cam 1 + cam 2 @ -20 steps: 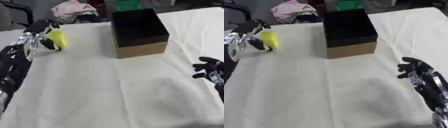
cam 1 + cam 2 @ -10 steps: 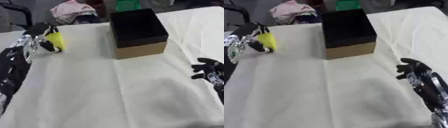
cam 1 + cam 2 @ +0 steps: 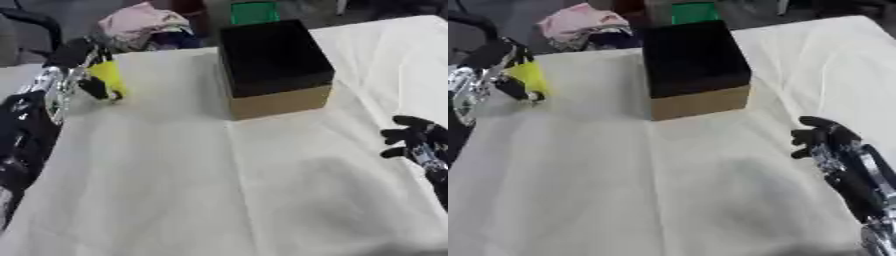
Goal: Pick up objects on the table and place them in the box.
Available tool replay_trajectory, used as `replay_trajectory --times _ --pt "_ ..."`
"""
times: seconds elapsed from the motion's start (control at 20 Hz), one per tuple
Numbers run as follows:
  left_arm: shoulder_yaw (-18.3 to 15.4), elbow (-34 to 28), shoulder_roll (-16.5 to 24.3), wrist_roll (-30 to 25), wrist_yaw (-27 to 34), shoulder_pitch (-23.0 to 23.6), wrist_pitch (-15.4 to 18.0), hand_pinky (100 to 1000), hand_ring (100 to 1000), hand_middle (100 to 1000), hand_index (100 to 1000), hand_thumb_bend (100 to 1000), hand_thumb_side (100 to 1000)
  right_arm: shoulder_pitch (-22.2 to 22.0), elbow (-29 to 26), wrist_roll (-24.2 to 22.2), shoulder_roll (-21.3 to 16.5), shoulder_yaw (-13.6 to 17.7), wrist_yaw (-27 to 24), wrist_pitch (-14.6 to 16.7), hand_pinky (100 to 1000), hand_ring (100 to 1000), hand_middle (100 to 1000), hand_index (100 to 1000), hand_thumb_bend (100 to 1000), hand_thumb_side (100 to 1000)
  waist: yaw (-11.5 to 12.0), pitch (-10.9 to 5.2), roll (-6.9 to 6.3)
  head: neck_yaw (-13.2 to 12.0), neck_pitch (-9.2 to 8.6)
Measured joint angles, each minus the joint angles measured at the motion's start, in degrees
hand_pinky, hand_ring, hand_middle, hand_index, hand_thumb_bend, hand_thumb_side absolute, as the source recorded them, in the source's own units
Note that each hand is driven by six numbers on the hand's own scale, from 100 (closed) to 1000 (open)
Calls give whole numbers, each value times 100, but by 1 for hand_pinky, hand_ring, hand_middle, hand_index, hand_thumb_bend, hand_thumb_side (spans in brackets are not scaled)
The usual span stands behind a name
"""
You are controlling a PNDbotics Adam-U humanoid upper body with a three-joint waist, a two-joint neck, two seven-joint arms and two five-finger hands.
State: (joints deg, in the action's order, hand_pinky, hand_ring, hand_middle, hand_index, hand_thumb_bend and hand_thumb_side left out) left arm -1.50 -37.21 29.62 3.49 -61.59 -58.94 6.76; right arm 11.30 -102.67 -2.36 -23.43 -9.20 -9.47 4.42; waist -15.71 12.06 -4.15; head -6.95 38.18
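A yellow object stands at the table's far left. My left hand is curled round it, fingers over its top and thumb at its lower side. The box, black inside with brown cardboard sides, stands open at the back middle of the white-clothed table. My right hand hovers near the table's right edge, fingers relaxed and holding nothing.
Beyond the far edge lie a heap of pink and dark cloth and a green item. White cloth stretches bare across the front and middle of the table.
The left hand has closed further round the yellow object and tilted it slightly. The right hand has stayed almost still.
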Motion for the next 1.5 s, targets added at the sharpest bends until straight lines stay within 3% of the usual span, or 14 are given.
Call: replay_trajectory --times 0.25,0.85,1.1,1.5 --pt "198 -314 -169 115 481 -88 221 645 429 310 614 529 100 -21 3 -15 9 -2 -16 3 621 815 560 829 100 588 -5 -73 9 -3 0" --pt "996 -1465 -929 -231 1535 -379 803 649 451 333 620 525 100 33 20 -196 65 -143 -44 -21 622 815 560 829 100 591 -136 -148 53 -101 -5" --pt "1193 -1614 -1181 -309 1624 -407 944 654 464 351 629 518 100 83 35 -264 98 -208 -44 -32 622 815 560 829 100 593 -174 -149 55 -123 -59" --pt "1299 -1500 -1479 -393 1449 -382 1149 678 551 474 684 571 100 137 37 -332 148 -256 -53 -38 623 814 560 829 100 600 -277 -143 76 -153 -106"
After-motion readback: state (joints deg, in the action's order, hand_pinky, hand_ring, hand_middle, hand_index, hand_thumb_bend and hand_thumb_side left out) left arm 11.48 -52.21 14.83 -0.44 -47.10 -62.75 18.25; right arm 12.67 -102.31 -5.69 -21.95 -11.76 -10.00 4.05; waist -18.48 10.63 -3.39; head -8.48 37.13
